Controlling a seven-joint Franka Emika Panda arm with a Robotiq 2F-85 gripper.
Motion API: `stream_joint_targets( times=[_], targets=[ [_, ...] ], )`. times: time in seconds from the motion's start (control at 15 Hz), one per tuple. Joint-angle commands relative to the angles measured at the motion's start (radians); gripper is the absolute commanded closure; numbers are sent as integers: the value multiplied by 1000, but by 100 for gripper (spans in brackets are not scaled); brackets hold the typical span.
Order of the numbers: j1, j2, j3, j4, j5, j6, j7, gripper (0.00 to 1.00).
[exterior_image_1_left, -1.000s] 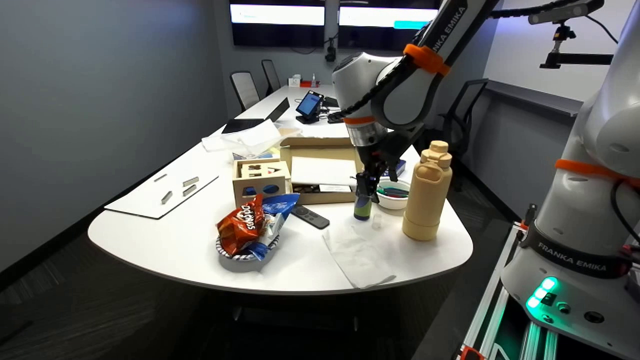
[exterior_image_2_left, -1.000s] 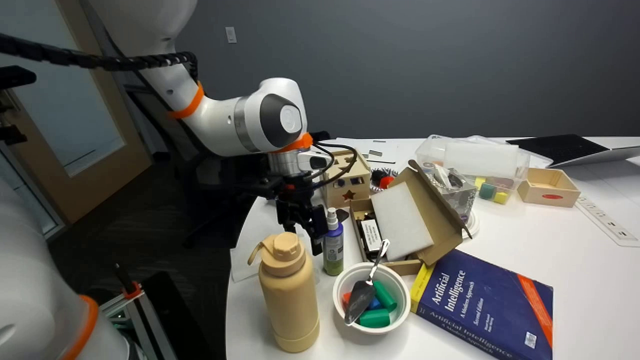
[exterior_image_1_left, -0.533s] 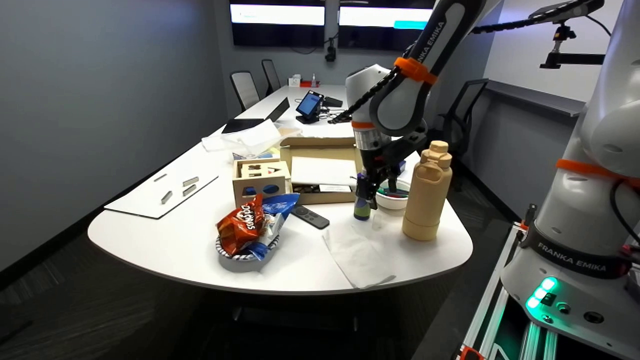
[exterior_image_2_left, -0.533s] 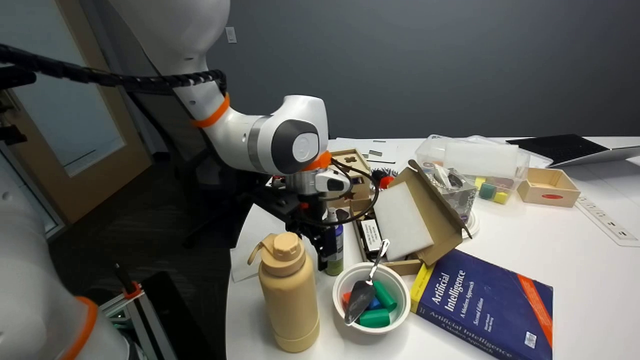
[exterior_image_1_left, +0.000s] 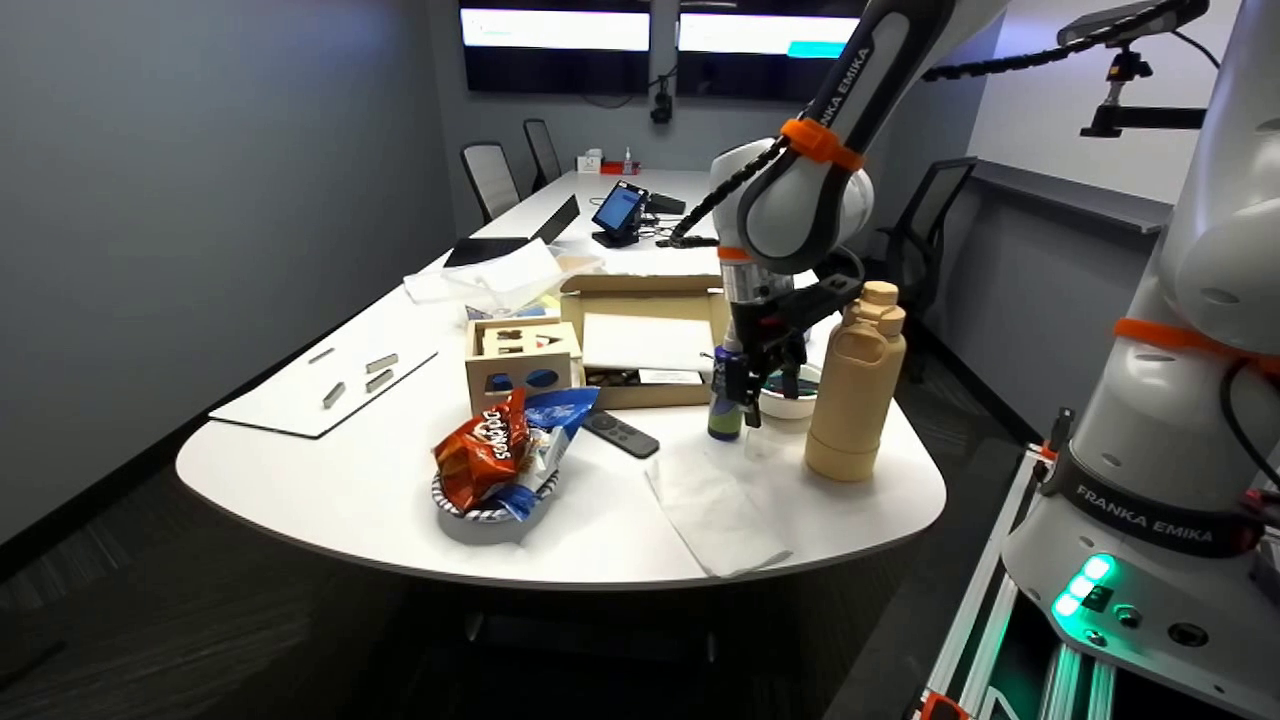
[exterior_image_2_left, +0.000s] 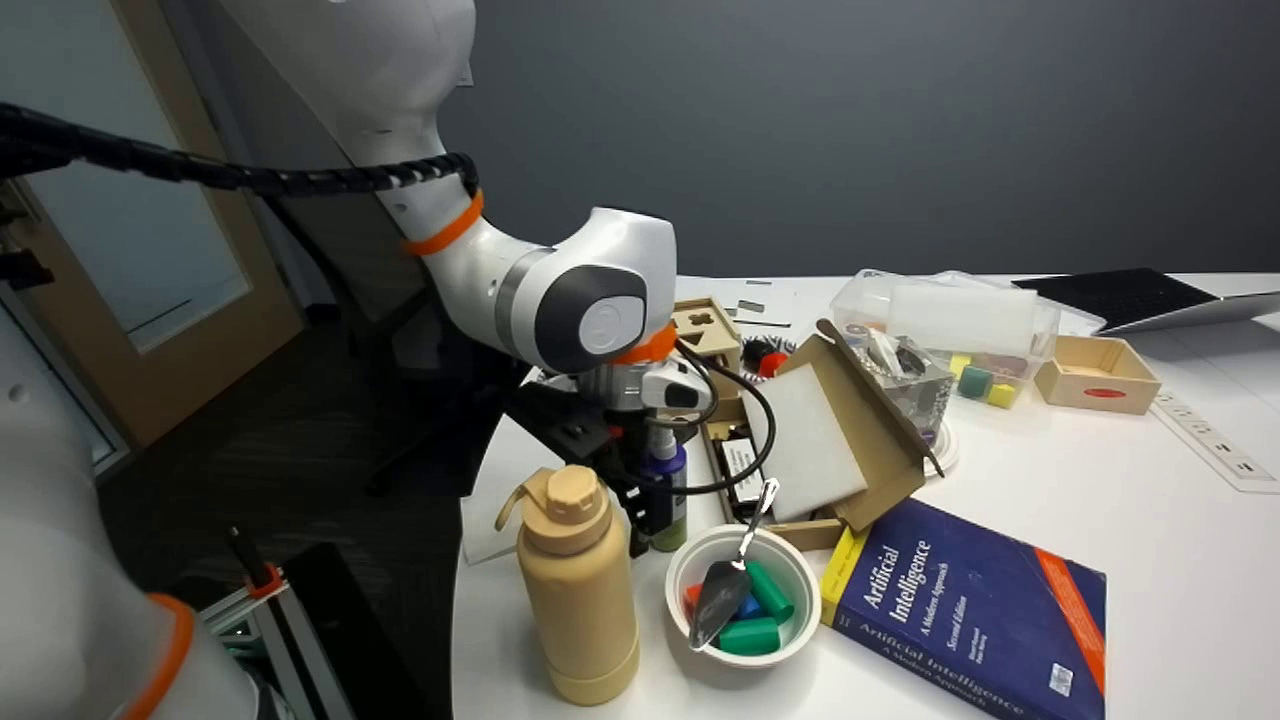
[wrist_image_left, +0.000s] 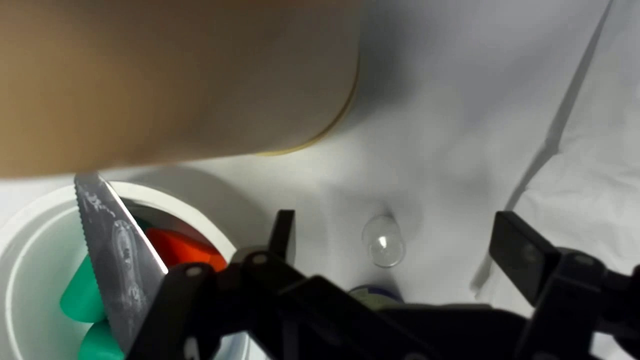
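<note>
Spread wide, the gripper (wrist_image_left: 392, 235) hangs low over the end of the white table (exterior_image_1_left: 590, 530). Near it a tall tan bottle (exterior_image_2_left: 580, 590) stands upright. A creased white sheet (exterior_image_1_left: 715, 525) lies flat to one side of the jaws, a white bowl (wrist_image_left: 37, 290) to the other. Right next to the gripper I see a purple-and-green spray bottle (exterior_image_1_left: 724, 420), upright; whether they touch, I can't tell from here. A little clear cap-like piece (wrist_image_left: 383, 242) is on the table, below the gap between the jaws.
</note>
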Motion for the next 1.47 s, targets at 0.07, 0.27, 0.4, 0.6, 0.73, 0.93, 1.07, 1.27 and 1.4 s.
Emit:
stream_joint_targets(
  times=[0.07, 0.27, 0.4, 0.6, 0.73, 0.93, 1.07, 1.27, 1.4],
  targets=[
    [-12, 1, 4, -29, 111, 43, -136, 0],
    [-12, 8, 5, -28, 145, 49, -175, 0],
    [-9, 17, 8, -29, 157, 64, -186, 0],
    [-4, 31, 13, -28, 149, 91, -178, 0],
    [-3, 34, 16, -31, 147, 116, -177, 0],
    [-1, 38, 19, -28, 144, 122, -176, 0],
    [0, 41, 20, -21, 144, 120, -178, 0],
    [4, 43, 25, -7, 141, 117, -176, 0],
    [8, 43, 30, 6, 133, 113, -174, 0]
  ],
)
